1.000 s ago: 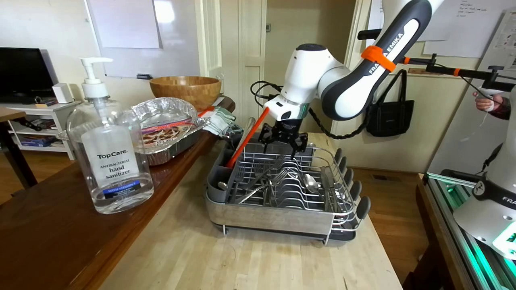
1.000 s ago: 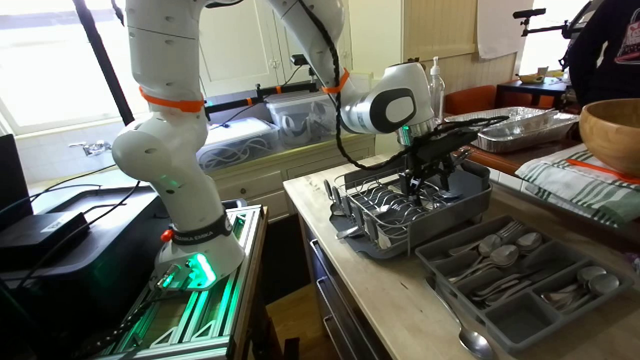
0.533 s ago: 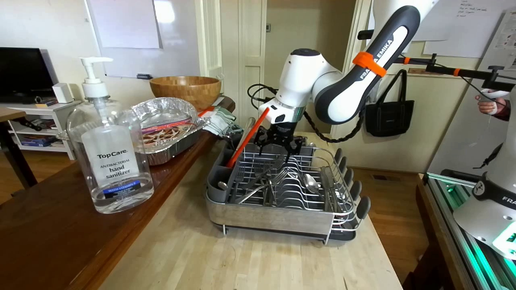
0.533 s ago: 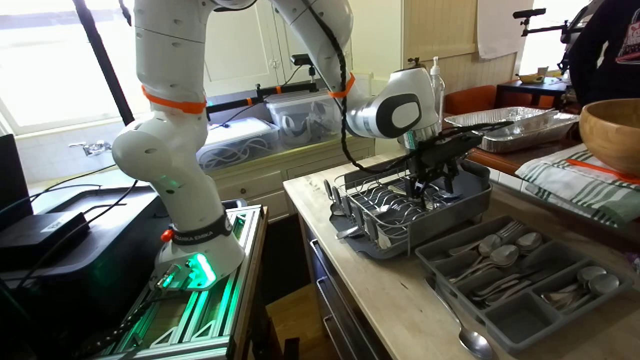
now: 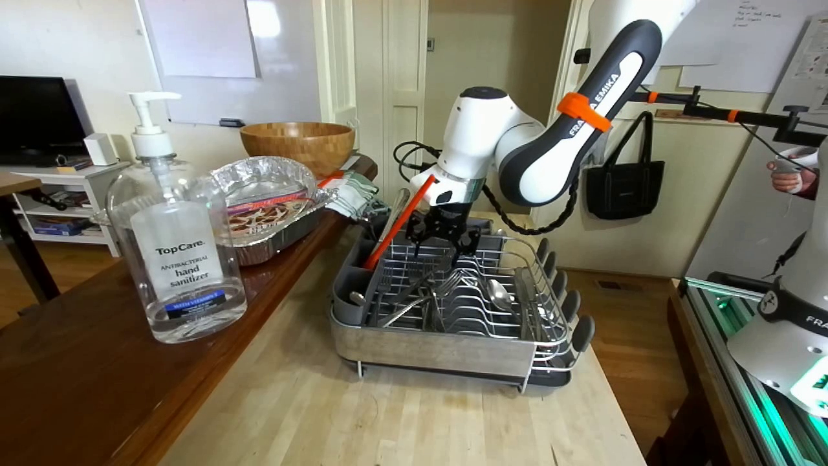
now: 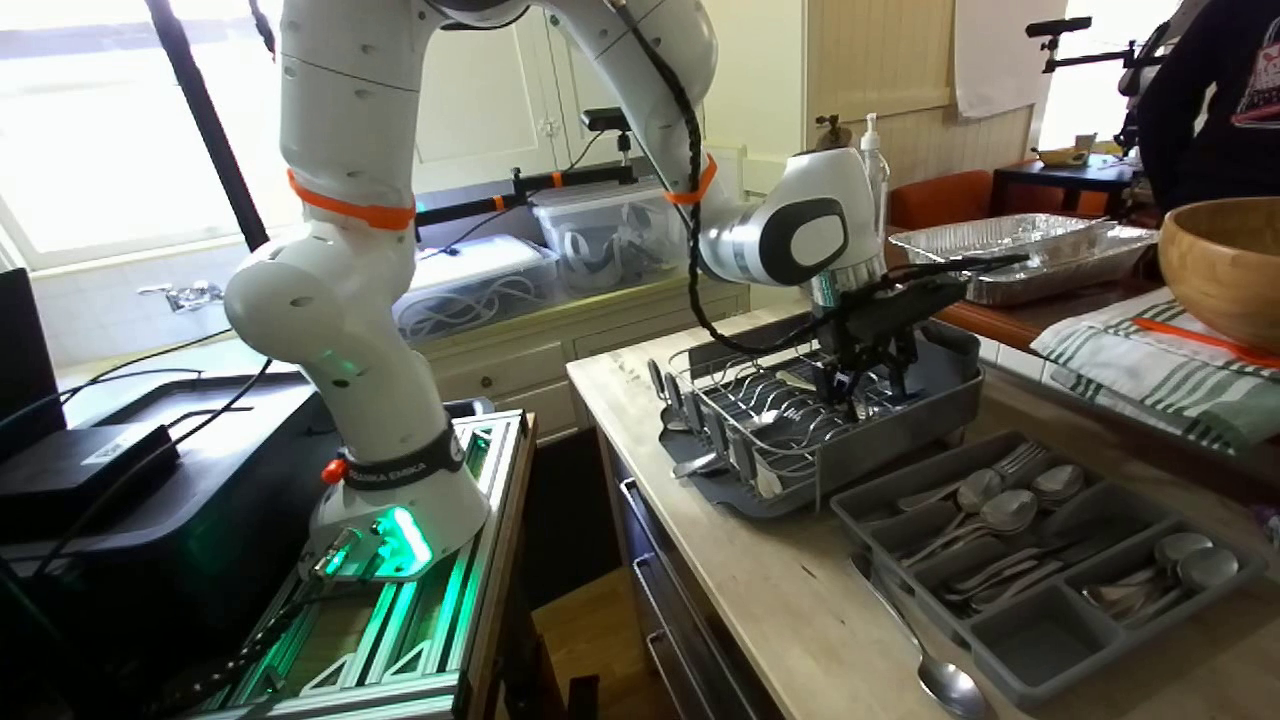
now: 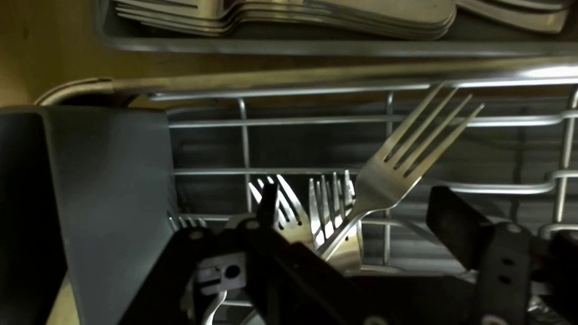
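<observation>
Widest of all, the wooden surface (image 5: 414, 427) runs out below the claw (image 5: 436, 254) and bears everything close about it. Directly under the claw stands the dish rack (image 5: 440, 356): its wires lift the cutlery off the base, presumably so it can drip dry, and with only thin bars to lie on, the pieces settle at all angles. Beyond the rack's rail, ahead of the claw in the wrist view, here's the cutlery tray (image 6: 1045, 635), where low walls keep a stack of forks (image 7: 280, 16) lying flat and nested.

Close on the claw's left in that same view comes the grey caddy (image 7: 104, 189), its tall sides seemingly what props the red utensil (image 5: 401, 223), which leans instead of standing straight. Now the claw itself: spread wide, gripping nothing, hanging over the rack with its fingers (image 7: 456, 230) well apart.

Beside the tray, well away from the claw, a big spoon (image 6: 950, 685) lies flat on the wood. And right between those fingers, the fork (image 7: 384, 185)! Its tines point away from the claw, its handle runs back beneath it and out of sight, and it looks raised because it crosses over other forks (image 7: 347, 253), which seem to prop it. A gap shows on either side of its neck; whether either finger touches a wire, I can't tell.
</observation>
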Controlling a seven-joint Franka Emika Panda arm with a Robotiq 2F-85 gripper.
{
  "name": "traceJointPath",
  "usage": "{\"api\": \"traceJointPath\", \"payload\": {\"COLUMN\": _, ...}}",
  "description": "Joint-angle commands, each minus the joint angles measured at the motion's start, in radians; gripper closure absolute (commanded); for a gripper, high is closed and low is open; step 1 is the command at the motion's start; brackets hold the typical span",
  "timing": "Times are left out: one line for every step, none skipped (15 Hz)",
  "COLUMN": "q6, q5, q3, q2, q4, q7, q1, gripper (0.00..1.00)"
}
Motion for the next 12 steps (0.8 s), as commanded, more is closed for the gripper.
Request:
{"api": "traceJointPath", "payload": {"q6": 0.023, "q5": -0.027, "q3": -0.011, "q2": 0.054, "q4": 0.038, "q7": 0.022, "q1": 0.013, "gripper": 0.15}}
{"api": "traceJointPath", "payload": {"q6": 0.025, "q5": -0.027, "q3": -0.010, "q2": 0.059, "q4": 0.038, "q7": 0.028, "q1": 0.019, "gripper": 0.15}}
{"api": "traceJointPath", "payload": {"q6": 0.024, "q5": -0.033, "q3": -0.013, "q2": 0.061, "q4": 0.036, "q7": 0.045, "q1": 0.034, "gripper": 0.24}}
{"api": "traceJointPath", "payload": {"q6": 0.021, "q5": -0.034, "q3": -0.013, "q2": 0.066, "q4": 0.038, "q7": 0.049, "q1": 0.038, "gripper": 0.38}}
{"api": "traceJointPath", "payload": {"q6": 0.020, "q5": -0.036, "q3": -0.013, "q2": 0.070, "q4": 0.039, "q7": 0.054, "q1": 0.042, "gripper": 0.47}}
{"api": "traceJointPath", "payload": {"q6": 0.021, "q5": -0.034, "q3": -0.012, "q2": 0.077, "q4": 0.049, "q7": 0.041, "q1": 0.030, "gripper": 0.57}}
{"api": "traceJointPath", "payload": {"q6": 0.022, "q5": -0.039, "q3": -0.016, "q2": 0.079, "q4": 0.051, "q7": 0.046, "q1": 0.033, "gripper": 0.64}}
{"api": "traceJointPath", "payload": {"q6": 0.022, "q5": -0.040, "q3": -0.017, "q2": 0.080, "q4": 0.055, "q7": 0.045, "q1": 0.032, "gripper": 0.73}}
{"api": "traceJointPath", "payload": {"q6": 0.024, "q5": -0.042, "q3": -0.019, "q2": 0.082, "q4": 0.057, "q7": 0.045, "q1": 0.031, "gripper": 0.79}}
{"api": "traceJointPath", "payload": {"q6": 0.022, "q5": -0.045, "q3": -0.023, "q2": 0.077, "q4": 0.054, "q7": 0.059, "q1": 0.040, "gripper": 0.86}}
{"api": "traceJointPath", "payload": {"q6": 0.022, "q5": -0.046, "q3": -0.024, "q2": 0.076, "q4": 0.054, "q7": 0.062, "q1": 0.041, "gripper": 0.94}}
{"api": "traceJointPath", "payload": {"q6": 0.020, "q5": -0.043, "q3": -0.023, "q2": 0.073, "q4": 0.055, "q7": 0.054, "q1": 0.031, "gripper": 0.94}}
